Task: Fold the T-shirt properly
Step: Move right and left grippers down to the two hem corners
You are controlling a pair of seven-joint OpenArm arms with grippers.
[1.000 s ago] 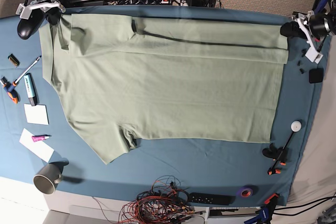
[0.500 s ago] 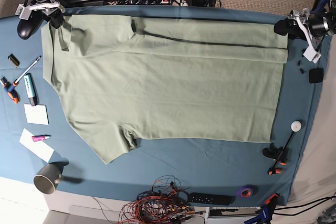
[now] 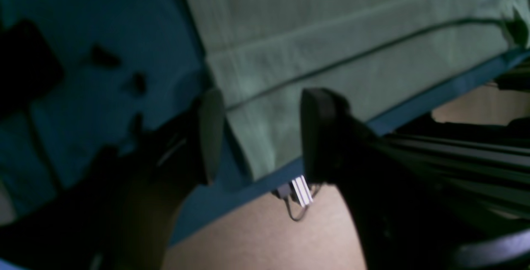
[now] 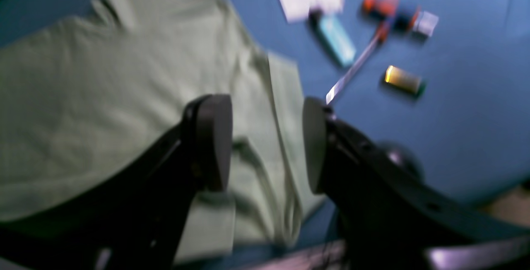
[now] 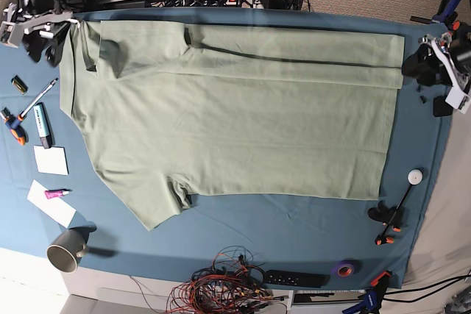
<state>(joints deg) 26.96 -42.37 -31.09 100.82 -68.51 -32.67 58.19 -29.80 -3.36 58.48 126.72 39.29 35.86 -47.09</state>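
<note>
- Base view shows the T-shirt lying flat across most of the worktop, collar toward the left edge and hem toward the right edge, with its far long side already folded over along the worktop's far edge.
- My left gripper sits just off the far right corner of the shirt, jaws spread and holding nothing; in the left wrist view the folded hem corner lies beneath the gap between them.
- My right gripper hangs at the far left corner beside the collar end, jaws likewise spread and empty, with cloth below them in the right wrist view.
- I judge the knit to be light, soft and limp: it will drape and sag between two holds and crease readily.
- Thin layers may separate, so I would pinch both layers at an edge.
- Best holds, I think, are the near hem corner and the near sleeve, lifted together to keep the edge taut.
</note>
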